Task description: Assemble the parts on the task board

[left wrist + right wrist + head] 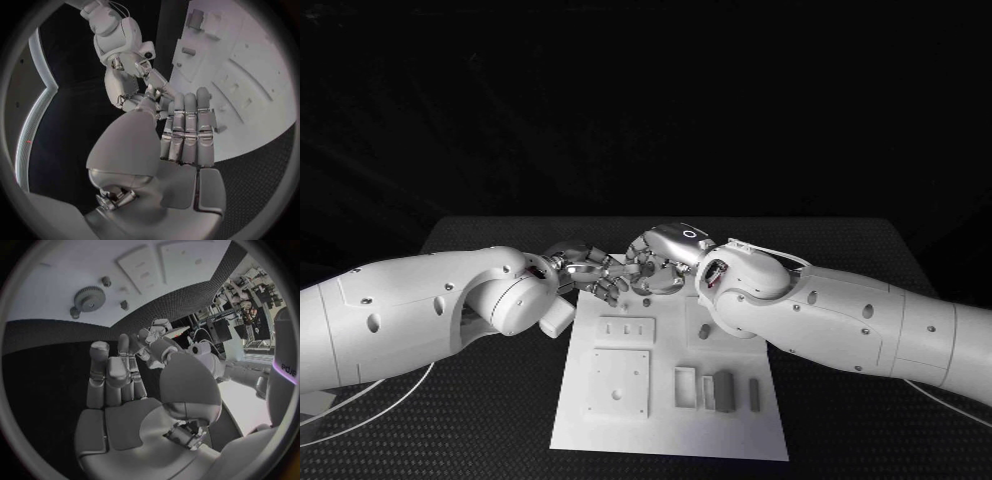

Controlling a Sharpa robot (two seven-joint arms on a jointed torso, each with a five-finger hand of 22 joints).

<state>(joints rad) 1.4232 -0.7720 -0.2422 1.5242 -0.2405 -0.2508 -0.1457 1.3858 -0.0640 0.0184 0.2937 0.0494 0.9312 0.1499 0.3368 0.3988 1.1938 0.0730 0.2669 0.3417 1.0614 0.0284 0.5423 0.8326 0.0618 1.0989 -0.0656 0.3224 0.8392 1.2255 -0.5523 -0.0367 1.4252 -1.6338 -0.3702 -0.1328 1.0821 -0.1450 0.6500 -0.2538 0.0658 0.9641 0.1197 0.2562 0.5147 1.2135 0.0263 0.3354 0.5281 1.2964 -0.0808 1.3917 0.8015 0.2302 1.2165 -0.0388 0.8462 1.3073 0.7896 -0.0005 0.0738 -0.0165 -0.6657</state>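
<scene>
Hands meet at the far edge of the board

Hands close together at twelve o'clock of the task board, right at its far edge, fingertips almost touching in the head view. The left robot hand has its fingers laid straight and side by side in its own wrist view, thumb swung across in front; whether anything small sits between thumb and fingers, I cannot tell. The right robot hand looks much the same from its wrist: flat palm, fingers up, nothing plainly in it, but the tips are hidden where the two hands crowd each other.

My read: this is a pick or a hand-over near the board's far edge, not yet a placing. Next move calls for one hand to draw clear so the other can carry over the plate.

On the board itself, upright pale blocks stand at four o'clock, a recessed square panel at eight, a smaller slotted panel above it. The right wrist view picks out a gear with small pegs round it. The right forearm hangs over the board's two o'clock corner, and that bulk is the obstacle on this dark worktop.
</scene>
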